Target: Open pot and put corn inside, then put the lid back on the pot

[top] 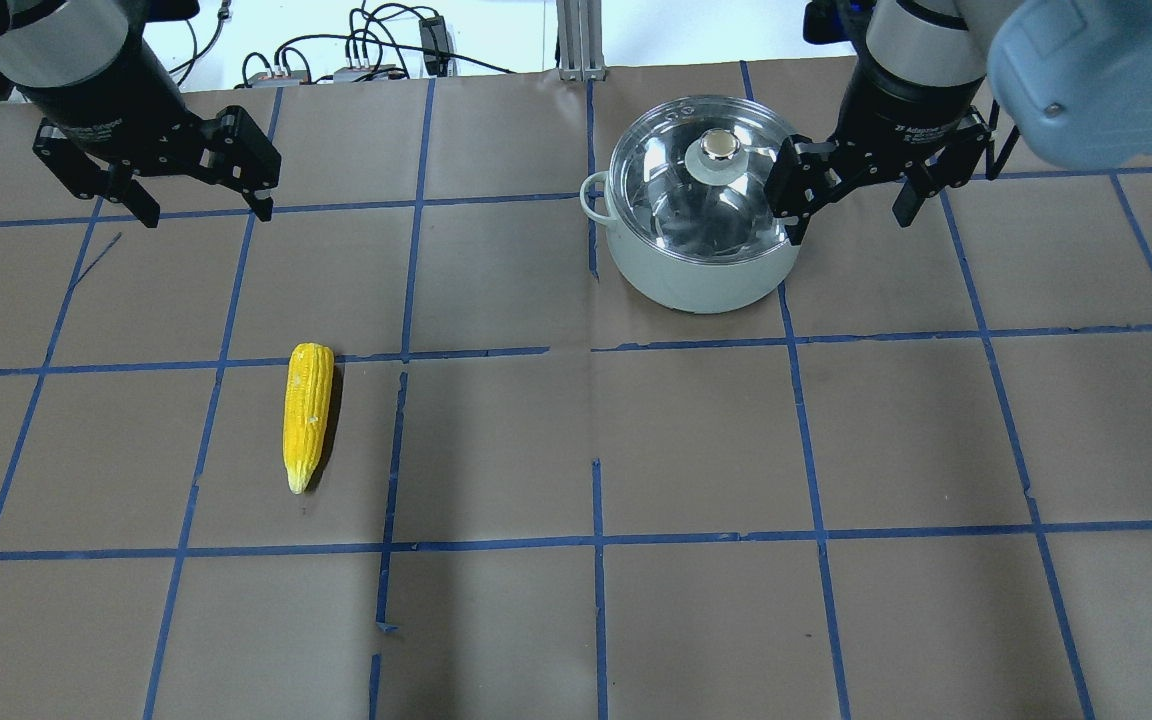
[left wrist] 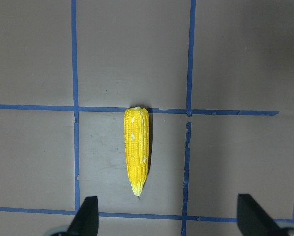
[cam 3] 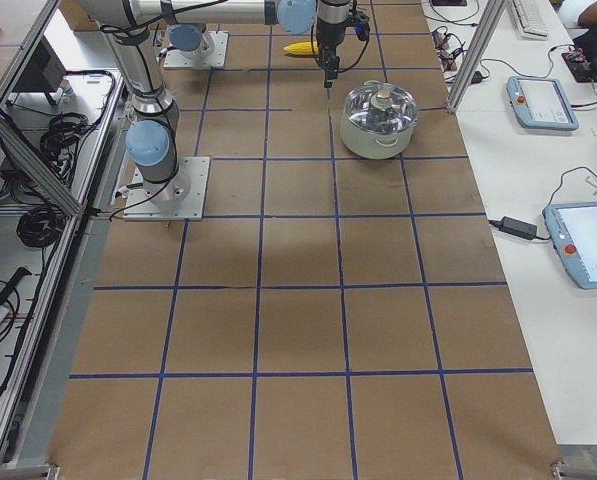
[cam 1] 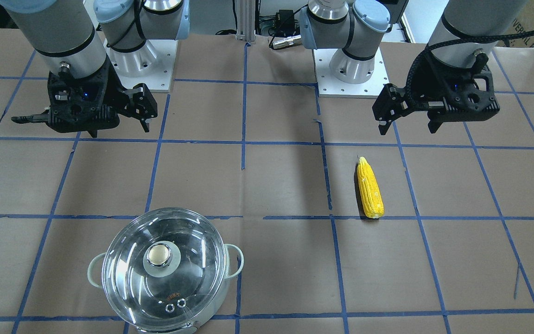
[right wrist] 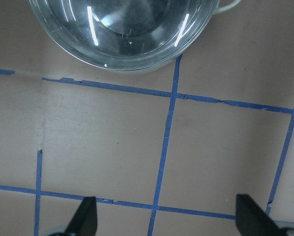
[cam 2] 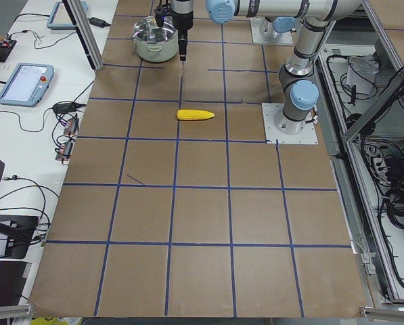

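Left gripper (top: 206, 205) first: it hung above the table (top: 836, 600) with its jaws spread wide and nothing between them, and the right gripper (top: 849, 215) was just as wide and just as empty. Out from the left gripper lay the corn (top: 308, 415), flat on the paper, lengthwise away from the robot with its pointed tip nearest the base, which looked like an easy line for that arm to drop onto it. Farther out on the right arm's side stood the pot (top: 696, 280), the lid (top: 676, 170) seated on it, so opening it was not yet done, and I judged the right arm was placed for that job. The left wrist view framed the corn neatly between the two fingertips. The right wrist view caught only the rim of the lid and none of the knob (cam 1: 159, 254). The overhead view had the right gripper overlapping the pot's edge and hiding one handle. The front-facing view showed both handles, the two vent holes, and that gripper well back from the pot.
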Controlling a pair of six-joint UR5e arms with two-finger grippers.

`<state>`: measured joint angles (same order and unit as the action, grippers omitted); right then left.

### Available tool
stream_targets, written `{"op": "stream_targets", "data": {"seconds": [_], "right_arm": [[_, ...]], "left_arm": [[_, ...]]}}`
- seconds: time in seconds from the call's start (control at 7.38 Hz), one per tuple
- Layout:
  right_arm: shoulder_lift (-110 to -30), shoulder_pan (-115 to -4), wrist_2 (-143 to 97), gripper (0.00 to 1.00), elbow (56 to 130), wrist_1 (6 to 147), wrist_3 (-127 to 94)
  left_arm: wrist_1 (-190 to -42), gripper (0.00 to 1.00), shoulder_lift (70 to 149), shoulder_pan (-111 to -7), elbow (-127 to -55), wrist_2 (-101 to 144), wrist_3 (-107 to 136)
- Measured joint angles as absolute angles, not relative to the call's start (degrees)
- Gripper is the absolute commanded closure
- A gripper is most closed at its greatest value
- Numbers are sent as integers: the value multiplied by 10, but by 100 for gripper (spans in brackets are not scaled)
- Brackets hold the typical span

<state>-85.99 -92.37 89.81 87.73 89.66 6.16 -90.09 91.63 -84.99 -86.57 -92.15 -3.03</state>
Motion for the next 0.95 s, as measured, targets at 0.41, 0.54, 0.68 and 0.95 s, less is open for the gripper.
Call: {"op": "stream_targets", "data": {"seconds": [0.41,0.54,0.68,0.95], "right_arm": [[-853,-923,896,0,872,905,60],[-830,-926,893,0,860,920,60],[-786,-931,891,0,832,936,60],[-690,-945,890,1,745,950,61]], "left_arm": [[-908,0,910,-854,-876,-921,-28],[-910,0,905,-856,-881,-920,-29],[-915,0,905,-857,-879,-920,-30],[-921,0,907,-857,-878,-921,-30]]}}
